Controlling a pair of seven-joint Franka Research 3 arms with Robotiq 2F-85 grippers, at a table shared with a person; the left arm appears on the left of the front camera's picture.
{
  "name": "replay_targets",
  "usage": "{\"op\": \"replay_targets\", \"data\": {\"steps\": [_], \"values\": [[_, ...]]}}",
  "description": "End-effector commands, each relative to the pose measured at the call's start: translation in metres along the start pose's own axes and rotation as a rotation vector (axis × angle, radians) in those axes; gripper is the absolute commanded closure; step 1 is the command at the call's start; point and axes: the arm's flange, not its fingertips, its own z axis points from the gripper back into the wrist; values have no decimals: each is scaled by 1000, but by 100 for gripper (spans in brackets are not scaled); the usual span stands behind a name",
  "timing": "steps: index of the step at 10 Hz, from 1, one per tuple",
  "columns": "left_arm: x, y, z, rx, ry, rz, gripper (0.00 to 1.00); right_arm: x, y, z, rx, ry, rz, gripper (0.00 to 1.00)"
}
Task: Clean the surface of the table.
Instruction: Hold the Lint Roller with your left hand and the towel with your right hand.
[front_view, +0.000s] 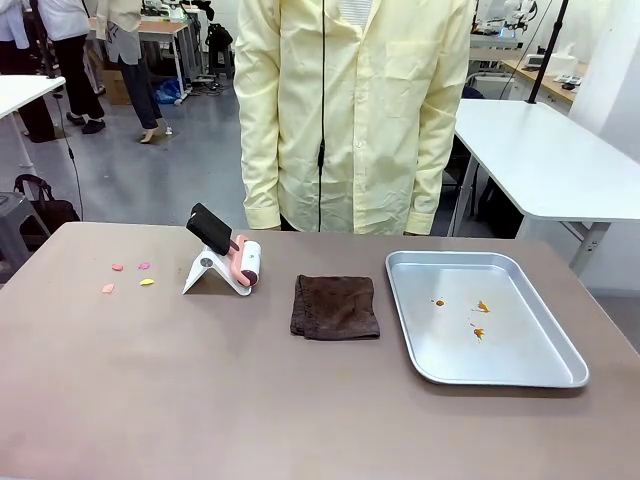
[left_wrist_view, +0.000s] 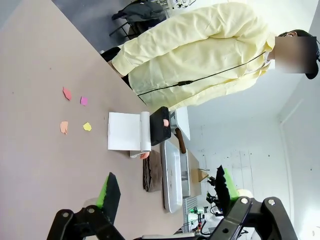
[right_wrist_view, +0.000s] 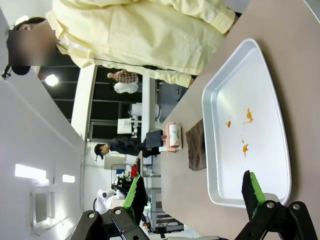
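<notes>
The brown-taupe table (front_view: 150, 390) spreads across the front view, with several small pink, orange and yellow scraps (front_view: 130, 277) lying at its far left. A folded dark brown cloth (front_view: 334, 307) rests near the middle. Beside it a lint roller with a pink handle (front_view: 225, 252) sits on a white stand. My left gripper (left_wrist_view: 165, 192) is open high above the table (left_wrist_view: 30, 150), nothing between its fingers; the scraps (left_wrist_view: 75, 112), roller (left_wrist_view: 145, 131) and cloth (left_wrist_view: 152, 171) lie ahead of it. My right gripper (right_wrist_view: 192, 192) is open too, short of the tray.
A shiny steel tray (front_view: 520, 360) with a few orange smears (front_view: 478, 320) lies at the right; the right wrist view shows the tray (right_wrist_view: 220, 175) too. A person in a pale yellow coat (front_view: 350, 110) stands at the far edge. White tables stand behind.
</notes>
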Motion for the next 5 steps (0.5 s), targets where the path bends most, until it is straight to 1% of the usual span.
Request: {"op": "replay_targets", "data": {"steps": [1,2,4,5], "values": [[0,0,0,1,-2,1,0,0,-1,-1,1,0,-1,0],[4,-14,-11,38,11,-21,0,-5,17,-15,-61,-15,43,0],[8,-65,-48,123,81,-90,0,-15,73,-63,-206,-17,170,0],[9,-93,-71,166,95,-78,0,-20,101,-94,-208,8,246,0]]}}
